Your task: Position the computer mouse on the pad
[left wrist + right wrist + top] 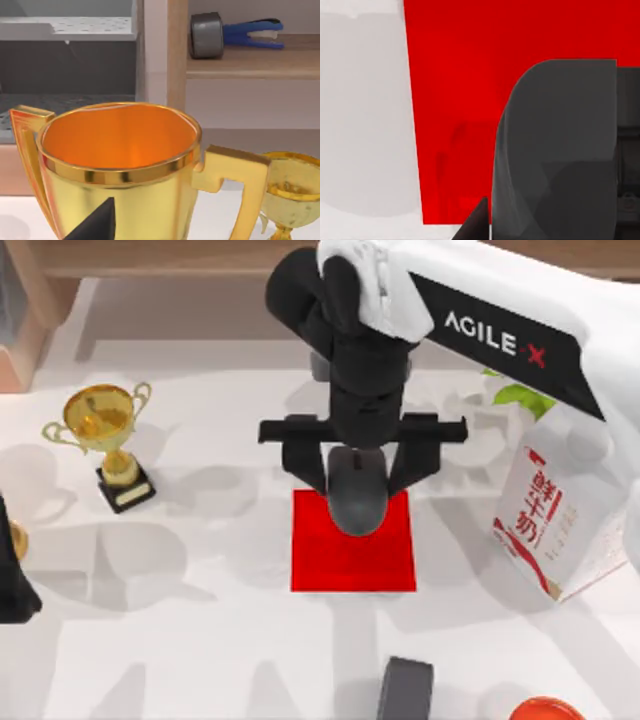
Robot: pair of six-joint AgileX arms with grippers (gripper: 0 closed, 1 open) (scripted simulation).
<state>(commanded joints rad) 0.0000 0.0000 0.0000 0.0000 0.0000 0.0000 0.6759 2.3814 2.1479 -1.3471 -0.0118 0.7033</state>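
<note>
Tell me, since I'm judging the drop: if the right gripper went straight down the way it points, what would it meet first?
Most likely the pad: the right gripper points down over its far edge, with the computer mouse between its fingers. How high the mouse hangs is unclear.

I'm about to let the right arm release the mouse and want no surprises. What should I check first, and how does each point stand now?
1. Computer mouse over the pad: ok, it overlaps the pad's far edge, not its centre.
2. Right gripper fingers on both sides of the mouse: ok, they flank it.
3. Mouse resting flat on the pad: cannot tell; the height does not show.
4. Room on the pad: ok, its near part is bare red.
5. Neighbours apart: ok, milk carton, trophy and dark grey block stand off the pad.
6. Left gripper parked at the table's left edge: ok.
</note>
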